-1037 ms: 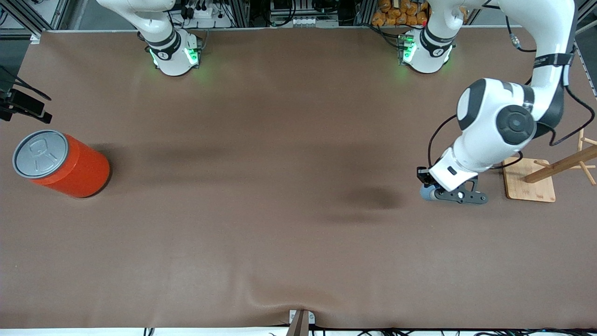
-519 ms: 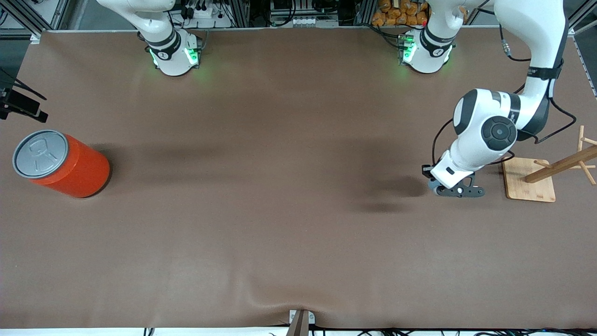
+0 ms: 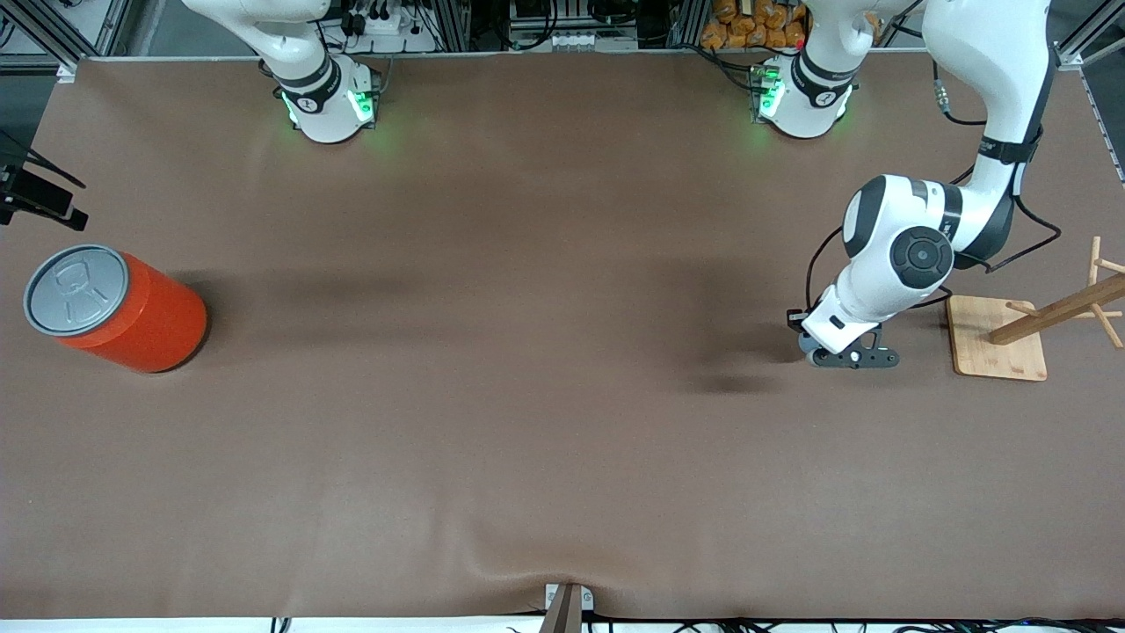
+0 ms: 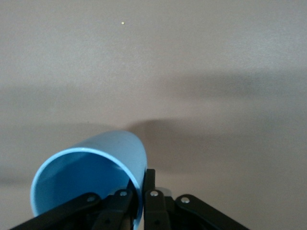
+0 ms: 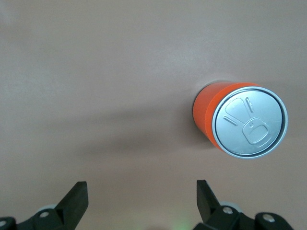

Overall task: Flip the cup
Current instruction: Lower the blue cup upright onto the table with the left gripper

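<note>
Orange can (image 3: 123,309): stands upright near the edge at the right arm's end of the counter (image 3: 492,422), grey pull-tab lid on top; open brown surface all around it.
Right hand (image 5: 141,201): in the air near the orange can, which shows in its wrist view; the two fingers stand wide apart with nothing between them. In the front view only dark parts at the picture's edge show there; this arm waits.
Middle of the counter: bare brown cover, a small ridge in the cover at the edge nearest the front camera.
Cup (image 4: 91,179): light blue, tilted, mouth toward the wrist camera, just above or on the counter near the left arm's end; contact cannot be told.
Left hand (image 3: 845,356): low at the counter, fingers (image 4: 152,206) pinched on the cup's rim, one inside, one outside.
Wooden stand (image 3: 997,338): just beside the left hand, toward the counter's edge.
</note>
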`<action>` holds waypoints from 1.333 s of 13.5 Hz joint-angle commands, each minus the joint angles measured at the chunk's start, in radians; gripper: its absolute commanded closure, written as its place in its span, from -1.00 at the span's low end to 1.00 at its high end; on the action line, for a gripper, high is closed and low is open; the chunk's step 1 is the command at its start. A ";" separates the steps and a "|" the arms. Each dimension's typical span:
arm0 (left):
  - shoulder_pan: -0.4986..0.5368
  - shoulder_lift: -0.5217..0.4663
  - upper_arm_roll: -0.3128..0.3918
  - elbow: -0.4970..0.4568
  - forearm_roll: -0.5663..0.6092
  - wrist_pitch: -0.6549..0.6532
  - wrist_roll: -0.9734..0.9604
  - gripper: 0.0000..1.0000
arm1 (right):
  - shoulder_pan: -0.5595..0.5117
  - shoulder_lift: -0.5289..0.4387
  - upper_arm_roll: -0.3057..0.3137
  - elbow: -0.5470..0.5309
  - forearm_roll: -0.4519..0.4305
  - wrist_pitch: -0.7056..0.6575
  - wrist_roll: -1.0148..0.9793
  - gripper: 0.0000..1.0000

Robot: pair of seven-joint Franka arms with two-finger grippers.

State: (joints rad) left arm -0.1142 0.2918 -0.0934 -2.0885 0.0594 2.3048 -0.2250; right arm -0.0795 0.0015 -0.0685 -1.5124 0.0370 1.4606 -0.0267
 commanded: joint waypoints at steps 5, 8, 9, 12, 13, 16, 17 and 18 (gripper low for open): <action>0.007 -0.005 -0.006 -0.008 0.027 -0.019 -0.050 0.36 | -0.019 -0.015 0.013 0.000 0.004 -0.009 0.002 -1.00; -0.008 -0.011 -0.009 0.007 0.027 -0.022 -0.114 -1.00 | -0.019 -0.015 0.013 0.000 0.004 -0.005 0.002 -1.00; -0.009 -0.014 -0.012 0.022 0.027 -0.027 -0.123 -1.00 | -0.017 -0.015 0.015 0.000 0.004 -0.006 0.002 -1.00; -0.005 -0.022 -0.014 0.095 0.027 -0.103 -0.114 -1.00 | -0.016 -0.015 0.015 0.000 0.004 -0.005 0.002 -1.00; -0.001 -0.019 -0.014 0.143 0.027 -0.149 -0.114 -1.00 | -0.014 -0.015 0.015 0.000 0.003 -0.005 0.001 -1.00; 0.002 -0.011 -0.014 0.226 0.027 -0.219 -0.114 -1.00 | -0.014 -0.015 0.016 0.000 0.003 -0.011 0.001 -1.00; 0.001 -0.013 -0.014 0.238 0.025 -0.219 -0.114 -1.00 | -0.013 -0.017 0.018 0.000 0.003 -0.012 0.001 -1.00; 0.001 -0.011 -0.014 0.257 0.027 -0.220 -0.116 -1.00 | -0.011 -0.017 0.018 0.000 0.003 -0.014 0.001 -1.00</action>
State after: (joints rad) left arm -0.1162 0.2826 -0.1015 -1.8628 0.0595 2.1093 -0.3146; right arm -0.0795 0.0015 -0.0643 -1.5124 0.0370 1.4604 -0.0270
